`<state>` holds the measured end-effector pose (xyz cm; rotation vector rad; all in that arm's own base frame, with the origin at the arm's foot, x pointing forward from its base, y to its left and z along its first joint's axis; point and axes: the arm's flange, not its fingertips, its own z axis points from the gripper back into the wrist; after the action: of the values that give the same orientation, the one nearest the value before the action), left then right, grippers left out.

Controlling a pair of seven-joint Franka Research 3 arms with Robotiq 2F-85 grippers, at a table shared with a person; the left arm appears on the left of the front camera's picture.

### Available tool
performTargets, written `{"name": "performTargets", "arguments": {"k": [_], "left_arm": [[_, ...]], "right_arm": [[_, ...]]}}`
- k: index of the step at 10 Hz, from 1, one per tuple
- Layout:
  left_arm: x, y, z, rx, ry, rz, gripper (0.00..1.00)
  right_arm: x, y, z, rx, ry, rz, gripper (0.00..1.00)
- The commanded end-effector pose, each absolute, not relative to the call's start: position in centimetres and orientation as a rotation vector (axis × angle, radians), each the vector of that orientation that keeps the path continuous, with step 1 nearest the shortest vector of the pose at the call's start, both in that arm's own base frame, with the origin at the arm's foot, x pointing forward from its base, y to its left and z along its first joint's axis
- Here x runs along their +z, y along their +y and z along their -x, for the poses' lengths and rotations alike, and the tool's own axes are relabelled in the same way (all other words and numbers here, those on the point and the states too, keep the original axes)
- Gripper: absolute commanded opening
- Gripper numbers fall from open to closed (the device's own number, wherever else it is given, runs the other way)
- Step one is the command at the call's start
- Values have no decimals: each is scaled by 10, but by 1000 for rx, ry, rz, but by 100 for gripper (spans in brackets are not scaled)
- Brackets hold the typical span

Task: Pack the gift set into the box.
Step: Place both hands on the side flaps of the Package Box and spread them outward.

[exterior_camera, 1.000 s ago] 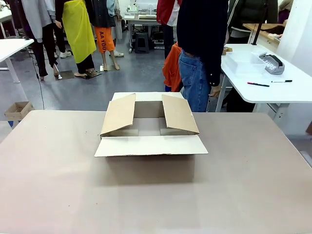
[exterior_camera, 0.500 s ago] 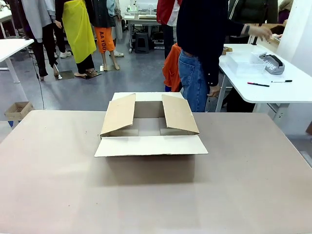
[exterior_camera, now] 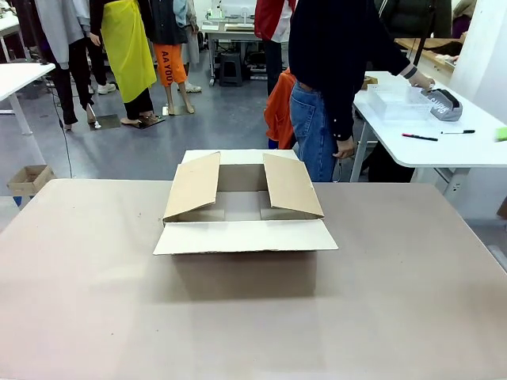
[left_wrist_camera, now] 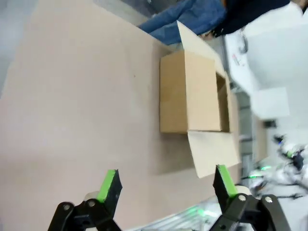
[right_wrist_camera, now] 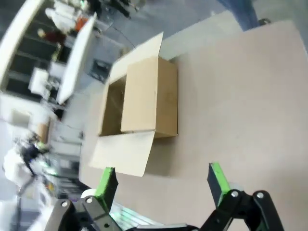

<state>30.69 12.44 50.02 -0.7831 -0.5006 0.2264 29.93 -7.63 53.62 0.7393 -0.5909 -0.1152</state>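
Jaws on our left gripper [left_wrist_camera: 166, 175] stand spread wide with nothing between them, and beyond them the box [left_wrist_camera: 190, 94] sits open-flapped on the table [left_wrist_camera: 72, 96]. Our right gripper [right_wrist_camera: 160, 174] is spread and empty too, facing the same box. From the front, we see the box at the table's middle, and the person's hand [exterior_camera: 418, 79] reaching to the pale tray [exterior_camera: 392, 101] and grey pouch [exterior_camera: 445, 104] on the white side table [exterior_camera: 444, 154].

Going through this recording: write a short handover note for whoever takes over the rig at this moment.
Left gripper: open, empty, above the table.
Right gripper: open, empty, above the table.
Box: mid-table, flaps open; what shows of its inside is bare.
Gift set: not seen on the work table; a pale tray and grey pouch lie on the white side table, with the person's hand at them.
Done: nothing packed yet.
Left: get the set into the box.
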Motion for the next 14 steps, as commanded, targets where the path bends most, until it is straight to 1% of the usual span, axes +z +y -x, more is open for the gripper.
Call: {"name": "performTargets", "arguments": {"k": [1,2,3,4,5,6,7,8,9,10,12,14], "left_arm": [[532,15,-349,2,-436,549,100],[536,-31,-371,-77,-395,492,100],[535,-73,-391,-123,-352,444,100],[528,-100,-407,-145,-307,407,100],[520,-101,-412,-161,-208,396,100],[532,-121,-372,-154,-353,460,100],[532,-121,-372,-154,-353,460,100],[513,-135,-402,-178,-279,423,100],[500,-143,-407,-258,-272,437,100],[493,-158,-418,-231,-243,382,100],[489,-184,-437,-218,-218,305,100],[482,-210,-459,-219,-186,264,100]], "right_arm": [[526,41,-337,174,-639,-512,100],[511,94,-340,294,-685,-420,100],[494,133,-335,409,-715,-418,100],[480,152,-325,469,-789,-350,100],[484,135,-320,474,-835,-191,100],[514,167,-320,447,-662,-375,100],[514,167,-320,447,-662,-375,100],[506,180,-326,502,-726,-288,100],[499,207,-343,683,-722,-380,100],[487,222,-356,735,-713,-437,100],[469,215,-360,706,-696,-424,100],[467,193,-360,628,-737,-447,100]]}}
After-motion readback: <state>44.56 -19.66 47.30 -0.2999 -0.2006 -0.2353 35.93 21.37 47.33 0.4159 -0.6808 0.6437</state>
